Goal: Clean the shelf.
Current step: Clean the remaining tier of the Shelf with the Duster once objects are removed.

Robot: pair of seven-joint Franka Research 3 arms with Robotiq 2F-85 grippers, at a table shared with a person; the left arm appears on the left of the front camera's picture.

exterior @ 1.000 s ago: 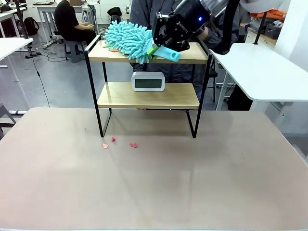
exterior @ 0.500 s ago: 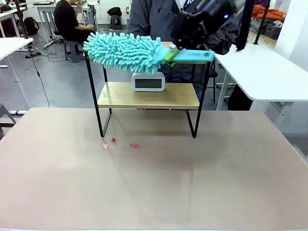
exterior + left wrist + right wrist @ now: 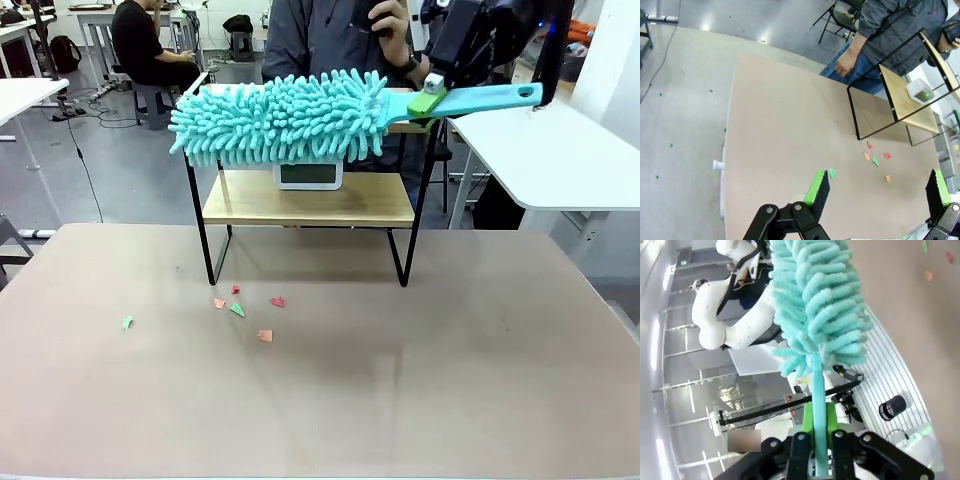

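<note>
- The right claw (image 3: 427,100) is clamped tight on the flat plastic handle of a teal duster with a fluffy microfibre head (image 3: 280,118). It grips close behind the head, so most of the handle sticks out to the right.
- In its own wrist view, the right claw (image 3: 815,422) has both green pads pressed against the handle.
- The left claw (image 3: 877,189) hangs above the near left of the desk with its jaws spread wide, holding nothing.
- The duster lies level at the height of the top board. Whether the head touches the wood cannot be told.
- The small two-tier shelf with light wooden boards in a thin black metal frame (image 3: 345,205) stands at the far middle of the beige desk (image 3: 420,380).
- The shelf looks light and stiff on thin legs, so a hard sweep could slide or tip it. The best place to steady it is probably a top rail of the frame.
- A white digital clock (image 3: 308,174) sits on the lower board and would obstruct wiping there.
- Small coloured paper scraps (image 3: 238,309) lie on the desk near the shelf's left legs.
- A person stands just beyond the shelf.
</note>
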